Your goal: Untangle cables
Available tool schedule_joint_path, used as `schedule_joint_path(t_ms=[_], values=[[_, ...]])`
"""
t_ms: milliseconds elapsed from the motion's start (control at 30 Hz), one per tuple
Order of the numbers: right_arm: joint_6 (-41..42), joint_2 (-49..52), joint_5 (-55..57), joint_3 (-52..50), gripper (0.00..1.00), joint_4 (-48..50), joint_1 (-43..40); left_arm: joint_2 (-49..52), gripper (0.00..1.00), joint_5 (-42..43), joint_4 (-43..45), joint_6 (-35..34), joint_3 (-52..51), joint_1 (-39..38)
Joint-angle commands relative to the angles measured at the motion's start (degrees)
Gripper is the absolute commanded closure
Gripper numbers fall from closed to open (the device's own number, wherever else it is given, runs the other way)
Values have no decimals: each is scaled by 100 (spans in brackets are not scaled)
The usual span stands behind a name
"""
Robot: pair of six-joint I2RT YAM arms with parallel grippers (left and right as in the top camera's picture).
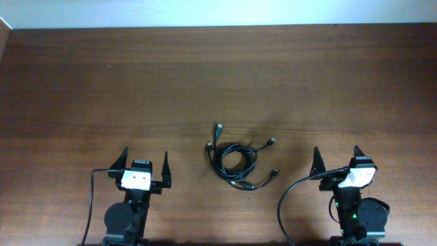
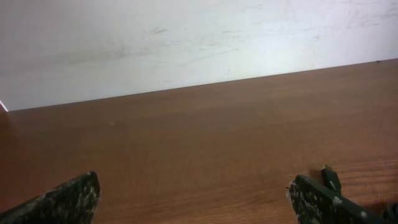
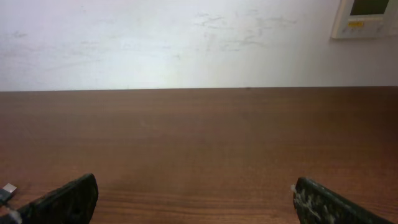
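Nothing done yet, far as I can judge. The cables [image 1: 235, 160] lie in one tangled bundle on the tabletop [image 1: 102, 82], close to the near edge and about halfway along it, between the two arms. Loops overlap and plugs poke out on several sides; can't count the cords for sure. All the separating is left to do.

L gripper [image 1: 144, 164] and R gripper [image 1: 336, 157] sit raised by the near edge, one each side of the bundle and apart from it, both pointing at the far edge. Fingers on both are spread wide, holding nothing. L wrist cam catches one plug [image 2: 329, 177] off to its right.
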Motion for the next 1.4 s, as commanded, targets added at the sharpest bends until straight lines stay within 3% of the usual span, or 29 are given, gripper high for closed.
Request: schedule_joint_path(t_ms=[0, 1367], values=[[-15, -59, 66, -28, 1, -39, 44, -44, 1, 59, -31, 94, -13, 35], [-15, -59, 66, -28, 1, -39, 44, -44, 1, 144, -35, 92, -11, 35]])
